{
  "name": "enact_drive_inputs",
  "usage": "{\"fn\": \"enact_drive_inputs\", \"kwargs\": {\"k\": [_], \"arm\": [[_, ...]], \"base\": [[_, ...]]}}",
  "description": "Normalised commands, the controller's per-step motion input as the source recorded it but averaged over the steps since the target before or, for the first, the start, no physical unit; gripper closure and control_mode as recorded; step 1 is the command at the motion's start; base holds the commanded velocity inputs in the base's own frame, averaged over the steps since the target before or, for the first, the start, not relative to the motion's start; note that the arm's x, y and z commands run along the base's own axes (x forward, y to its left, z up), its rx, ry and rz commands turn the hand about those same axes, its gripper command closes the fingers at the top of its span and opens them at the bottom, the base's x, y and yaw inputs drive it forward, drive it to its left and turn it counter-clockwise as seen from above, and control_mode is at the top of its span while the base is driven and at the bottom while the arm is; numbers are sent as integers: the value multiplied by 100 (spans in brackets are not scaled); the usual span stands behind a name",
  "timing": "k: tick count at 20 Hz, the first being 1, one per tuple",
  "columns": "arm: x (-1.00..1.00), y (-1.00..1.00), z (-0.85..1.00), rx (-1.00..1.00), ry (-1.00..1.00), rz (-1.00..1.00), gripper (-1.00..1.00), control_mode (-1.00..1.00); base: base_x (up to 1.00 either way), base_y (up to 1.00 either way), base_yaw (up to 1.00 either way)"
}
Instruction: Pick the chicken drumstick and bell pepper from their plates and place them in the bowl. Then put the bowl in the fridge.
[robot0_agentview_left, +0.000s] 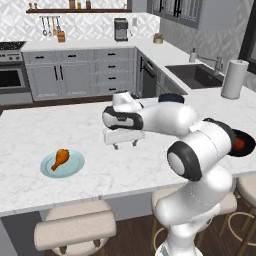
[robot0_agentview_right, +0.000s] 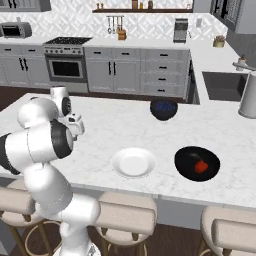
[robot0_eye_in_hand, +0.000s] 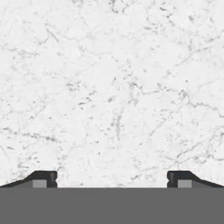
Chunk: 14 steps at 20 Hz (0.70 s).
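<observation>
The orange-brown chicken drumstick (robot0_agentview_left: 60, 158) lies on a pale teal plate (robot0_agentview_left: 75, 166) near the island's front left. My gripper (robot0_agentview_left: 125, 145) hangs open over bare marble, to the right of that plate and apart from it. In the hand view my gripper (robot0_eye_in_hand: 112, 179) has wide-spread fingertips (robot0_eye_in_hand: 43, 178) with only countertop between them. The small red bell pepper (robot0_agentview_right: 201, 166) rests on a black plate (robot0_agentview_right: 187, 157) at the front right. The dark navy bowl (robot0_agentview_right: 164, 109) stands farther back on the island. The fridge is out of view.
An empty white plate (robot0_agentview_right: 133, 162) sits left of the black one. A paper towel roll (robot0_agentview_left: 234, 79) and a sink (robot0_agentview_left: 197, 75) are on the right counter. Padded stools (robot0_agentview_left: 75, 230) line the island's near edge. Cabinets and a stove (robot0_agentview_right: 65, 62) stand behind.
</observation>
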Motion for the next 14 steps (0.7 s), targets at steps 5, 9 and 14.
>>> {"fn": "enact_drive_inputs", "kwargs": {"k": [5, 9, 14], "arm": [[37, 100, 0, 0, 12, 1, -100, -100], [12, 100, 0, -2, 3, -5, -100, -100], [1, 65, -8, -2, -9, -16, -100, -100]], "base": [[0, 0, 0], [0, 0, 0], [0, 0, 0]]}}
